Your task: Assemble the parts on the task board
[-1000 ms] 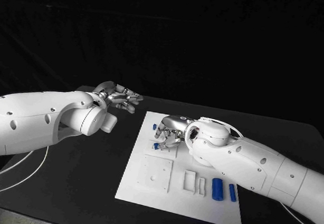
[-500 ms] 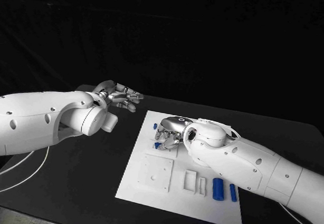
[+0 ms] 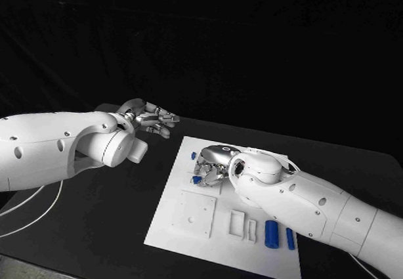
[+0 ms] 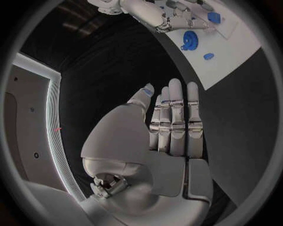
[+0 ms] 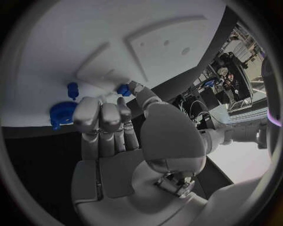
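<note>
Task board, a white plate, lies mid-table. On its near end: a raised square block and two blue cylinders lying side by side. My right hand sits over the far end, fingertips pinching a small blue part; a round blue piece lies just beside. My left hand hovers off the board, fingers straight, holding nothing.

black table, white task board on it
</note>
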You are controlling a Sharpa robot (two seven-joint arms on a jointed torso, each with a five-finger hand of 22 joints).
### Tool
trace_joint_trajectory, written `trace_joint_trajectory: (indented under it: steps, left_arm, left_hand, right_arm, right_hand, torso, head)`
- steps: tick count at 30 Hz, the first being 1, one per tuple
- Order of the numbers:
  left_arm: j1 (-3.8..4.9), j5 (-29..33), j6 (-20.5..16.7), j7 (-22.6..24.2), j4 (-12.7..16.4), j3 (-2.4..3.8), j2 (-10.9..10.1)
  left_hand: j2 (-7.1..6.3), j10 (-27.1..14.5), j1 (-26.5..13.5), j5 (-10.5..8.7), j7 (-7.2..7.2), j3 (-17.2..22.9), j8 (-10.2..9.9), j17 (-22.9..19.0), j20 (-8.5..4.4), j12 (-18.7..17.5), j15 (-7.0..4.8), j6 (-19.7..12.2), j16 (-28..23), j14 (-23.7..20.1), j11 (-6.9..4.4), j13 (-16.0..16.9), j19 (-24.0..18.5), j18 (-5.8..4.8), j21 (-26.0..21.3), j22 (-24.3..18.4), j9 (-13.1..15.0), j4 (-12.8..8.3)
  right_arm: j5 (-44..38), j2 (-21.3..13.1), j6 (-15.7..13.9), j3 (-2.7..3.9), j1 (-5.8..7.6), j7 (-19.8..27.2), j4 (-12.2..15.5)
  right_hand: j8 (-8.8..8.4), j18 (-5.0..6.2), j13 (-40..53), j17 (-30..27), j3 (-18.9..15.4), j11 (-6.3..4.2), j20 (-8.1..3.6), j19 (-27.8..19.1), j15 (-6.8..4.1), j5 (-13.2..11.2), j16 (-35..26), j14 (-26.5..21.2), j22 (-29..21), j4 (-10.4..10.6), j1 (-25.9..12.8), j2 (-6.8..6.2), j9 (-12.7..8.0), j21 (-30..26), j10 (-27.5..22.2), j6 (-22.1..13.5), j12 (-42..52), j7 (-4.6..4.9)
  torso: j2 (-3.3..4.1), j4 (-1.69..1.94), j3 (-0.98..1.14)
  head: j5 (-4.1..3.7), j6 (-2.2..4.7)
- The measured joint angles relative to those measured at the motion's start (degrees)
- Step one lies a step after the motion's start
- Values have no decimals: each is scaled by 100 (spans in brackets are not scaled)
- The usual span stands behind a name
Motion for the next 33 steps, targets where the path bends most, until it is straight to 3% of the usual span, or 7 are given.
trace_joint_trajectory:
  steps: [12, 33]
  left_arm:
    - [0, 6, 5, -12, -2, 0, 2]
    - [0, 10, 15, -47, -30, -2, 21]
  left_hand:
    - [0, 0, 0, 0, 0, 17, 0, 14, 0, 0, 0, 0, 0, 0, 0, 0, 0, 0, 0, -11, -5, -17]
    - [0, 0, 0, 0, 0, 28, 0, 23, 0, 0, 0, 0, -22, -1, 0, 0, 0, 0, 0, -12, -4, -28]
  right_arm:
    - [-37, 9, 14, -24, -17, 0, -6]
    - [-305, 22, -48, -101, 9, -26, 2]
  right_hand:
    - [0, 2, 9, 11, 32, -21, -21, -21, -15, -105, 0, 15, 5, -31, -22, 22, 5, 14, 21, 219, 0, -74]
    - [0, 5, -2, 18, 16, -20, -21, -21, -35, -154, -1, 35, 3, -46, -39, 38, 3, 14, 20, 254, 0, -74]
  torso:
    - [3, 5, -10]
    - [7, -5, -34]
  head:
    - [2, -32]
    - [-19, -47]
